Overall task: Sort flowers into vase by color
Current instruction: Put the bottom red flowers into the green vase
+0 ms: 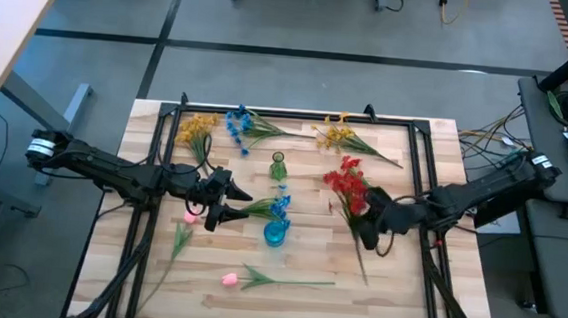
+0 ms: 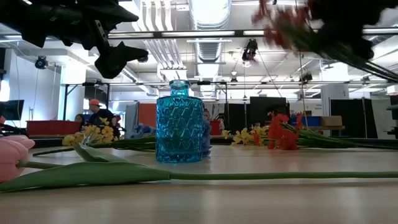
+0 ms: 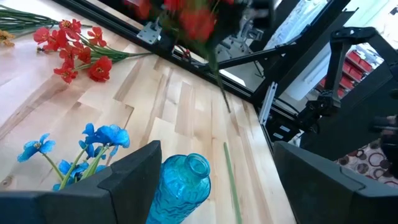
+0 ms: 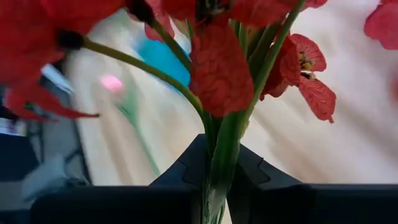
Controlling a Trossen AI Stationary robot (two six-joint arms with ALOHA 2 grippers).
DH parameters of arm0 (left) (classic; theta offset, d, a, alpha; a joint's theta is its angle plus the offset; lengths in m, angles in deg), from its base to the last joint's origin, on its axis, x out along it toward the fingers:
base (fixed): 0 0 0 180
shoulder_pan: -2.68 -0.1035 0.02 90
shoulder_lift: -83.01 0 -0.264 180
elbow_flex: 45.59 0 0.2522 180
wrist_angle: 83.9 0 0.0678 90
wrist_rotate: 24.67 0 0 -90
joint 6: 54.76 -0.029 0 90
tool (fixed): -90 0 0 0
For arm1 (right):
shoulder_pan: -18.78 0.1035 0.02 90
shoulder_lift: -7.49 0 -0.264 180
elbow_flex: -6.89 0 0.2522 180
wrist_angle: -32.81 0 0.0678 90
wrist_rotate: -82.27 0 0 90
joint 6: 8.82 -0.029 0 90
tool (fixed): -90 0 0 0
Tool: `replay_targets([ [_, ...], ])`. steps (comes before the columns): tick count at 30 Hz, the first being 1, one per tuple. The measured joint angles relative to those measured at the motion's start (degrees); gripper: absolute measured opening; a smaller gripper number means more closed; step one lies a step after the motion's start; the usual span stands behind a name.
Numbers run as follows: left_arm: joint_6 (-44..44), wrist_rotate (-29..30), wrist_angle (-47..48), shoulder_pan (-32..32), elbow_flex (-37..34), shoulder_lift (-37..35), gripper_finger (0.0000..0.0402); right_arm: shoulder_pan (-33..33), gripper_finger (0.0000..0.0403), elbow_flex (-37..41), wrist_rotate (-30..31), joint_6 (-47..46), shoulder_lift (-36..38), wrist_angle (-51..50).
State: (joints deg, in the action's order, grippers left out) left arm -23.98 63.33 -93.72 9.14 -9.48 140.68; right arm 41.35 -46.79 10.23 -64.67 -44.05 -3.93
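Red spray [image 1: 350, 189] is clamped by its stem in my right gripper [image 1: 373, 213], lifted at about four o'clock from the green vase [image 1: 277, 166]; I judge I should swing the long trailing stem upright before lowering it into that narrow mouth. My left gripper [image 1: 223, 200] hovers with fingers apart at nine o'clock of the blue vase [image 1: 275, 233], where blue flowers [image 1: 279, 206] lean, crowding the path; a pink tulip [image 1: 229, 277] lies nearer me.

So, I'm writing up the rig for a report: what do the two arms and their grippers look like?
Both arms are dark, near-black jointed links. The left arm has a pale grey band near its base. The left gripper and right gripper each end in two blocky matte black fingers with flat angular faces. No markings are visible.
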Motion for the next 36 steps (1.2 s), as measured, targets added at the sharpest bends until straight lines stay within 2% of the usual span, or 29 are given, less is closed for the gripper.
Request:
replay_targets([
  [5,0.4,0.0,0.0,0.0,0.0,0.0,0.0293,-1.05,0.0028,0.0,1.51,21.47,0.45,18.89],
  [12,0.89,0.0,0.0,0.0,0.0,0.0,0.0293,-4.83,0.0028,0.0,-1.44,48.33,-2.29,41.39],
  [16,1.84,-0.01,0.0,0.0,0.0,0.0,0.0293,-8.86,0.0028,-0.02,-1.4,60.86,-5.26,52.88],
  [19,2.87,0.0,0.0,0.0,0.0,0.0,0.0293,-12.71,0.0028,-0.04,-1.42,66.91,-7.09,59.65],
  [24,3.39,-0.01,0.0,0.0,0.0,0.0,0.0293,-20.63,0.0028,-0.18,-1.39,68.7,-9.79,67.57],
  [26,3.42,-0.01,-0.01,-0.01,0.0,0.0,0.0293,-24.23,0.0028,-1.01,-1.39,65.36,-10.77,68.81],
  [28,3.45,0.0,-0.02,-0.02,0.0,0.0,0.0293,-28.0,0.0028,-2.74,-1.04,58.21,-12.08,68.52],
  [31,3.95,0.0,-0.1,0.0,0.0,-0.05,0.0293,-32.83,0.0028,-6.39,-3.74,50.77,-14.38,64.17],
  [34,4.29,0.01,-1.02,-0.01,0.0,-0.39,0.0293,-35.37,0.0028,-11.58,-9.24,49.28,-17.49,56.47],
  [36,4.45,0.02,-1.42,-0.02,0.0,-0.92,0.0293,-35.76,0.0028,-14.79,-10.86,49.21,-19.83,52.3],
])
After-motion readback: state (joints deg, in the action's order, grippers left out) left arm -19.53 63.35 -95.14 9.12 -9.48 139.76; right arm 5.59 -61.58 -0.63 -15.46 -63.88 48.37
